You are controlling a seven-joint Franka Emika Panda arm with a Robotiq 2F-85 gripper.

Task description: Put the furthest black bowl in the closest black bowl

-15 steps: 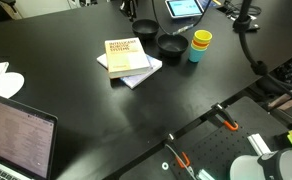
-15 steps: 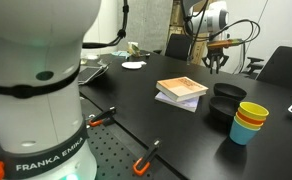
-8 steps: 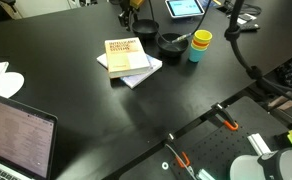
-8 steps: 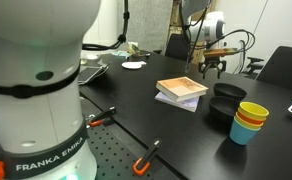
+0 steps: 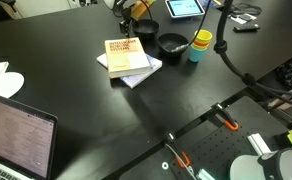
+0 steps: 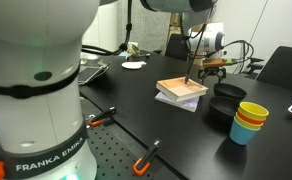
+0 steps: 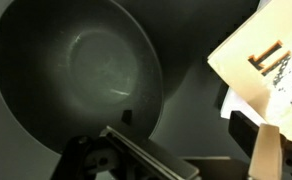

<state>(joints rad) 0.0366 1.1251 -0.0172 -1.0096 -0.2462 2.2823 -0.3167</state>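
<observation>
Laptop (image 5: 16, 135), lid open, at a near corner of the black desk (image 5: 76, 120) in an exterior view. White cloth-like item (image 5: 2, 78), just beyond the laptop along the same side edge; what it is cannot be told. Stack of books (image 5: 127, 58), mid-desk, pale cover uppermost, the lower volume jutting out towards the bowls. Furthest black bowl (image 5: 143, 30), upright on the desk just past the books' far corner, towards the far edge; in the wrist view its empty interior (image 7: 76, 75) fills most of the picture, with the pale book cover (image 7: 271, 55) alongside. Gripper (image 6: 204, 70), hanging above this bowl, not touching it; in the wrist view its fingers (image 7: 146, 155) stand apart with nothing between them, so the claw reads as wide. Closest black bowl (image 5: 171, 43), upright and empty, just beside the furthest one and separate from it; both bowls show in both exterior views, the closest (image 6: 224, 112) lying nearer the robot base (image 6: 36, 90). Stacked cups (image 5: 201, 44), yellow over teal, just beside the closest bowl. Tablet (image 5: 184, 8), screen lit, at the far edge behind the cups. Orange clamps (image 5: 229, 123), fixed along the near edge of the desk.
</observation>
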